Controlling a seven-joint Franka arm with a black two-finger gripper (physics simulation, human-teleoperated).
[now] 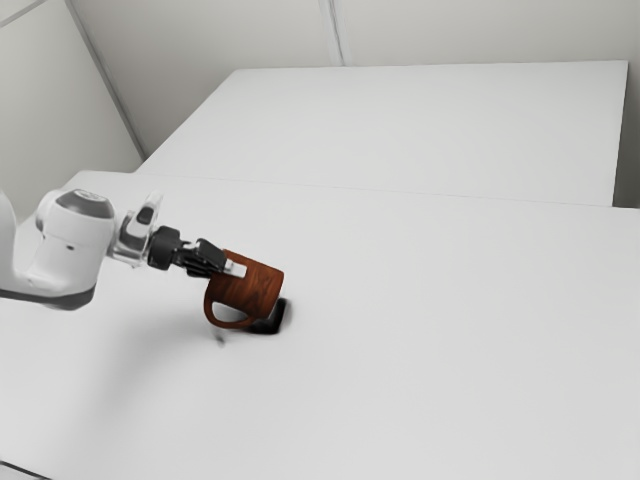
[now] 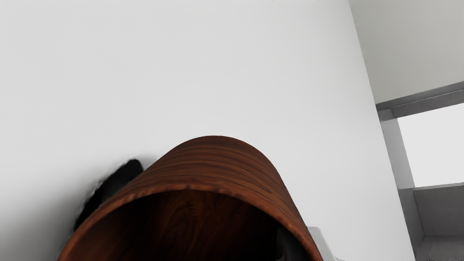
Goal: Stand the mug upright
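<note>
Thin dark line (image 1: 24,470), cut off at the exterior view's near left corner. Farther in, a brown mug (image 1: 258,290) tilts over the table (image 1: 430,340), mouth toward the end effector (image 1: 232,268), which grips its wall, one finger inside, partly hidden. Far off, pale wall (image 1: 230,30).

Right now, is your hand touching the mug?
Touching. The wrist view shows my hand pinching the mug at its rim, one finger inside and one outside.

One mug (image 1: 252,290), one hand (image 1: 234,268)
</note>
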